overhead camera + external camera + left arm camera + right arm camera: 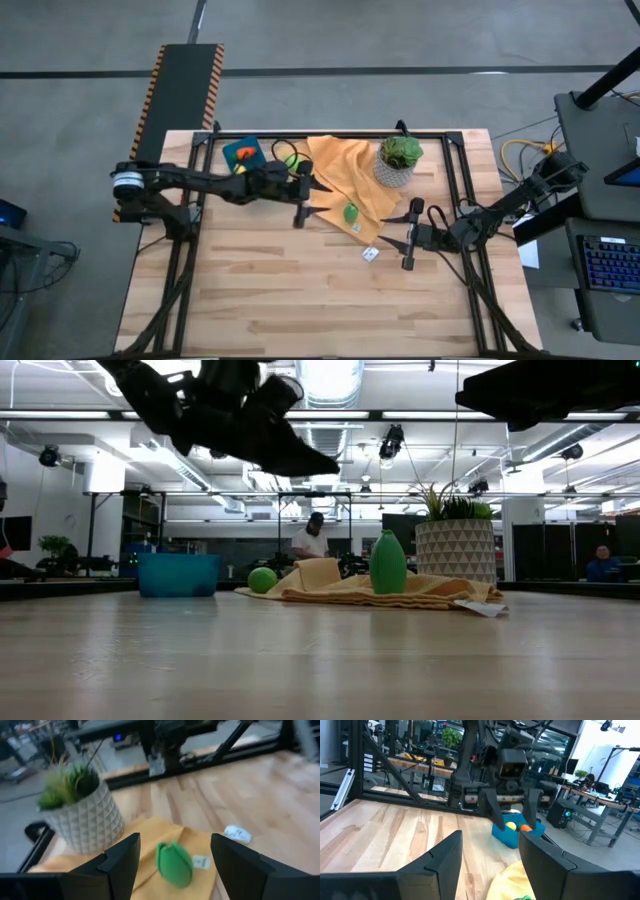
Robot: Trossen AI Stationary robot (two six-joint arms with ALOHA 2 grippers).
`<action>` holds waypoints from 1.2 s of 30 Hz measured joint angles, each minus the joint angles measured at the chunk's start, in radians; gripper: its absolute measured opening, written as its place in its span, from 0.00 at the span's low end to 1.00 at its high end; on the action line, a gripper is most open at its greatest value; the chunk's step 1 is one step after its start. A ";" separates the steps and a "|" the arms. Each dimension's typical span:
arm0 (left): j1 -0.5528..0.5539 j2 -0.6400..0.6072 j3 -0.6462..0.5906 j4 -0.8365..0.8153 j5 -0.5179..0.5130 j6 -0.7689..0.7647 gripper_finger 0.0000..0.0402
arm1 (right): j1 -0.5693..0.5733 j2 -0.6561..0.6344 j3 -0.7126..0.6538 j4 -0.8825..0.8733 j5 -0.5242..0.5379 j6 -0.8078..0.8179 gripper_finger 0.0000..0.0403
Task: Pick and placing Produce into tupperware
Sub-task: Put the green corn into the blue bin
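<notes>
L pincer (301, 203) hangs open and empty above the counter (300, 300) w/ the green produce (351, 212) standing upright on the orange cloth (345, 170) just ahead – nearer it than the R pincer (411, 233), also open, empty – tupperware (243, 153) back behind.

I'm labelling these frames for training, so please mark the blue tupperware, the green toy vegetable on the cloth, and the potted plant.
blue tupperware (178, 575): low view, on its front wall.
green toy vegetable (173, 865): left wrist view, on its body.
potted plant (397, 172): high view, on the pale pot's side.
</notes>
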 joint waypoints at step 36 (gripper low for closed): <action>-0.053 0.038 0.004 -0.020 -0.092 -0.132 0.90 | 0.000 0.000 0.000 0.000 0.000 0.000 0.46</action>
